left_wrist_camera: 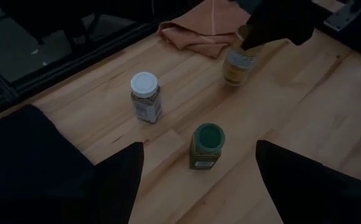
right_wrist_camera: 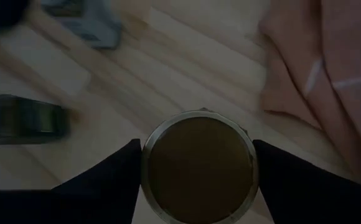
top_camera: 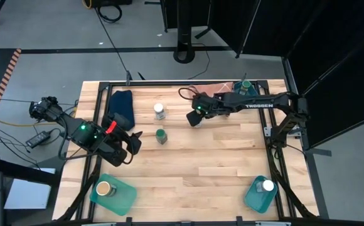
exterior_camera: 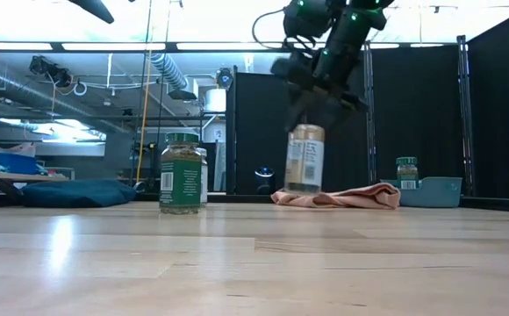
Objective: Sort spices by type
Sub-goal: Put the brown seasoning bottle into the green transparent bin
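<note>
**Spice jars spread over a wooden table, one lifted by the right arm**

The pale wooden table [top_camera: 201, 157] stands on a grey floor, with dark curtains and ceiling lights in the room behind it. The right gripper [top_camera: 196, 117] is over the far middle of the table with its fingers closed on a tan-lidded jar [exterior_camera: 304, 158]; in the low view that jar appears to hang just clear of the wood, though the gap is hard to judge. The right wrist view looks straight down on its brown lid [right_wrist_camera: 199, 165], held between the two dark fingers, beside a pink cloth [right_wrist_camera: 330, 68].

The left gripper [top_camera: 133, 142] sits at the left side, fingers spread and empty, facing a green-lidded jar [top_camera: 161, 136] that stands upright near it. A white-lidded jar [top_camera: 160, 111] stands just beyond.

A second tan-lidded jar [top_camera: 104, 188] rests in the near-left teal bin [top_camera: 127, 196], a second white-lidded jar [top_camera: 268, 186] in the near-right bin [top_camera: 255, 199], and another green-lidded jar [exterior_camera: 406, 172] in the far-right bin [exterior_camera: 439, 191]. A folded dark blue cloth [top_camera: 120, 103] lies at the far left.
</note>
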Controlling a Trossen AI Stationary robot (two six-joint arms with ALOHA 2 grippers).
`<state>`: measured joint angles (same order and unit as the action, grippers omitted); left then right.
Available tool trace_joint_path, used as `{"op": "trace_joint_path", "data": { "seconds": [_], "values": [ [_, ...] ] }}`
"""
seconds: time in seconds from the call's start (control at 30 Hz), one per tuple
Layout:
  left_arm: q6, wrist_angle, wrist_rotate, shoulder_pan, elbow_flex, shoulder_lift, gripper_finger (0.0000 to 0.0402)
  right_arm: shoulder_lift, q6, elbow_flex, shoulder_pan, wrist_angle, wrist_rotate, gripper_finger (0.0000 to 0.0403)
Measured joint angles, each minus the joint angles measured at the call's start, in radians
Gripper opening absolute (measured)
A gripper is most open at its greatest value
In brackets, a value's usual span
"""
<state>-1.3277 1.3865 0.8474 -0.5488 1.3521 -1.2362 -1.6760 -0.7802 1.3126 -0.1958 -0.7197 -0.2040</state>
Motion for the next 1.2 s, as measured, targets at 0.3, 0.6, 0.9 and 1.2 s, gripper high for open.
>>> {"op": "trace_joint_path", "data": {
  "seconds": [0.3, 0.6, 0.9, 1.2],
  "values": [
    [0.268, -0.144, -0.007, 0.003, 0.0, 0.0, 0.0314, 0.0, 0.063, 0.129, 0.017, 0.001, 0.0, 0.028],
    [0.658, -0.315, -0.121, 0.092, 0.0, 0.0, 0.0314, 0.0, 0.104, 0.237, 0.021, -0.014, 0.031, 0.028],
    [0.988, -0.439, -0.127, 0.185, 0.0, 0.0, 0.0314, 0.001, 0.122, 0.295, 0.072, -0.018, 0.068, 0.028],
    [1.135, -0.616, -0.251, 0.287, -0.052, 0.001, 0.0314, 0.002, 0.122, 0.343, 0.128, -0.014, 0.069, 0.028]
  ]
}}
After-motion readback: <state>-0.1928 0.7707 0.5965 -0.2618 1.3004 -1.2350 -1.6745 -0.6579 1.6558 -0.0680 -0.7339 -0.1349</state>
